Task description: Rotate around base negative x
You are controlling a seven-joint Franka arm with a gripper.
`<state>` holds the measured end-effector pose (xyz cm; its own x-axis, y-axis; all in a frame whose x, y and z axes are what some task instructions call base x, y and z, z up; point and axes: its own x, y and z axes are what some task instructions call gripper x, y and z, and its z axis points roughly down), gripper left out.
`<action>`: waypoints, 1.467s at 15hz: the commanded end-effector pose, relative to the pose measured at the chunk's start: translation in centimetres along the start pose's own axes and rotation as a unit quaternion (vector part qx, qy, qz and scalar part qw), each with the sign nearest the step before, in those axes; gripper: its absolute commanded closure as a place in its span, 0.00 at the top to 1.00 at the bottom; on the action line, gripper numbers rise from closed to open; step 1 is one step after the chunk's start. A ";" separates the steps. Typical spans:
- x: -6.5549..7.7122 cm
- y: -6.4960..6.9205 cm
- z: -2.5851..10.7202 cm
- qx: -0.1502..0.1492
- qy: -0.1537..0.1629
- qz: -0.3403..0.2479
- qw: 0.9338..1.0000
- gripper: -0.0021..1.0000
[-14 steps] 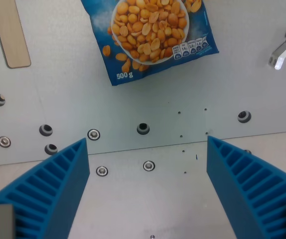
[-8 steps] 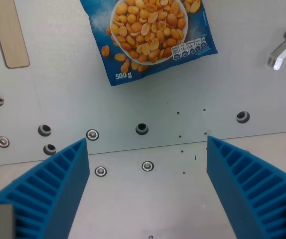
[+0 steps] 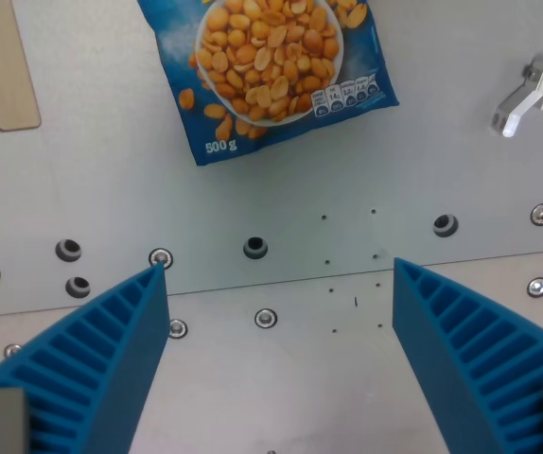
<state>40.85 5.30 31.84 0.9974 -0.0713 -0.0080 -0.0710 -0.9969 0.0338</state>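
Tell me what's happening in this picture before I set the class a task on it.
A robot arm's camera looks down at a grey metal table. The tool is open, with its two blue ribbed fingers spread wide and nothing between them. It holds nothing at this moment. Further off lies a blue bag of peanuts, untouched. A wooden stick lies at the wrist view's left, and a small metal bracket at its right.
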 end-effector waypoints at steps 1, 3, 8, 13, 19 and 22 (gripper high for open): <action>-0.1 -0.3 -0.3 -0.084 0.008 0.008 0.996 1.00; -0.1 -0.3 -0.3 -0.098 0.009 0.009 0.995 1.00; -0.1 -0.3 -0.3 -0.131 0.011 0.009 0.991 1.00; -0.1 -0.3 -0.3 -0.164 0.012 0.009 0.986 1.00; -0.1 -0.3 -0.3 -0.203 0.014 0.009 0.979 1.00; -0.1 -0.3 -0.3 -0.222 0.015 0.009 0.975 1.00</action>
<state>40.55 5.26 31.81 0.9981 -0.0552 0.0272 -0.0602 -0.9666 0.2493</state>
